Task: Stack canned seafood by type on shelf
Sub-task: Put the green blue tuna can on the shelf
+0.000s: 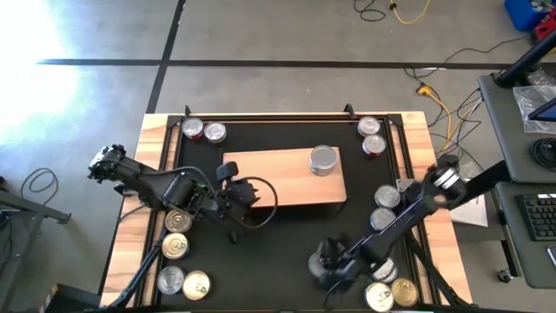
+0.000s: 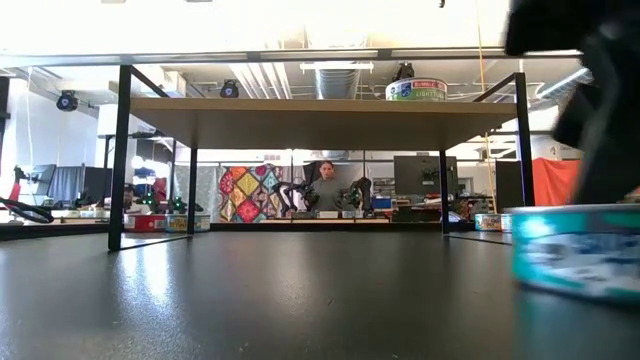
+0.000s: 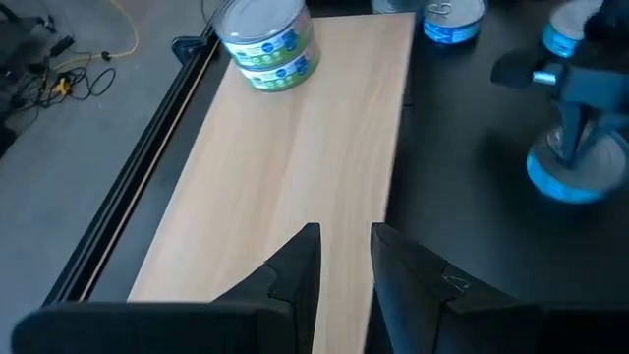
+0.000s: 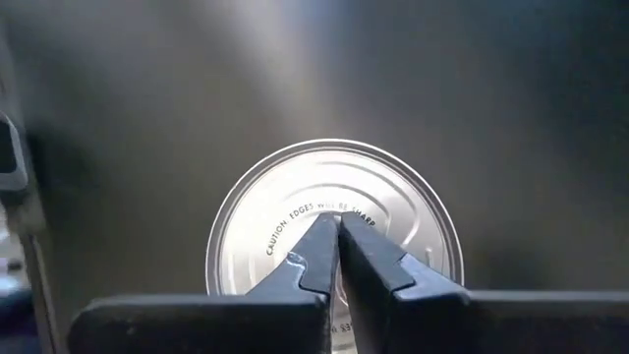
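The shelf (image 1: 278, 178), a pale wooden board on thin black legs, stood in the middle of the black mat (image 1: 287, 235) that covered the worktop. It looked rigid and steady enough to take more weight. Toward its right end sat a short stack of tins (image 1: 323, 159) with blue-and-green labels.

The other canned seafood lay scattered around the shelf: red-labelled tins (image 1: 202, 130) behind its left corner, more (image 1: 371, 136) behind its right corner, and clusters in front of it on both sides. I judged them small, stiff and fairly heavy for their size, with slick metal lids and smooth walls, best pinched across the round side wall, not the flat top.

The right end effector (image 4: 339, 228) hung directly above one silver-lidded tin (image 4: 334, 241) on the mat in front of the shelf's right half, fingers pressed together, holding nothing. The left end effector (image 3: 344, 241) hovered over the shelf's left end, fingers nearly closed with only a narrow gap, empty.
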